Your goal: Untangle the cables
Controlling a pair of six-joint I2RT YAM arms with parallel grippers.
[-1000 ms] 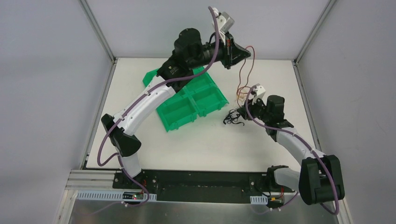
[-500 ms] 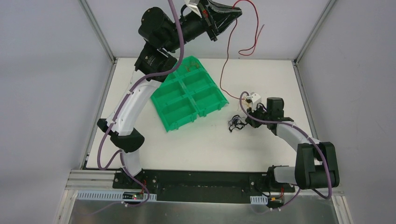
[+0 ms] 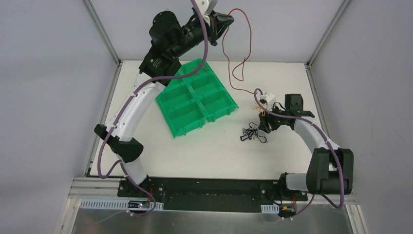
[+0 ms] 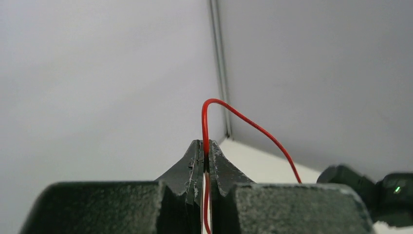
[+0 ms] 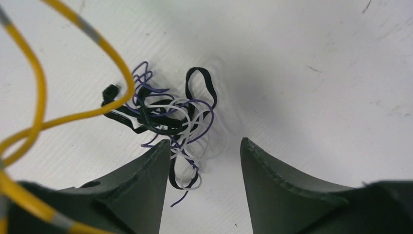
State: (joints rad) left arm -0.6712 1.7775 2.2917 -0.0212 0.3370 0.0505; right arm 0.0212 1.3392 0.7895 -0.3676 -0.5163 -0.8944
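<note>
My left gripper (image 3: 225,20) is raised high over the table's far edge and is shut on a thin red cable (image 3: 235,68). The cable loops down to near my right wrist. In the left wrist view the jaws (image 4: 205,146) pinch the red cable (image 4: 246,123), which arcs off to the right. My right gripper (image 3: 263,127) is open, low over the table beside a small tangle of black, white and purple cables (image 3: 252,134). In the right wrist view the tangle (image 5: 165,114) lies just ahead of the left finger of the gripper (image 5: 204,146). A yellow cable (image 5: 36,92) curves past on the left.
A green tray (image 3: 197,91) with several compartments lies tilted at the table's far middle, under my left arm. Grey enclosure walls and metal frame posts (image 3: 101,31) close in the table on three sides.
My left gripper rose with the red cable, then swung left, drawing the cable out long. My right gripper shifted right and the tangle now lies a little nearer.
</note>
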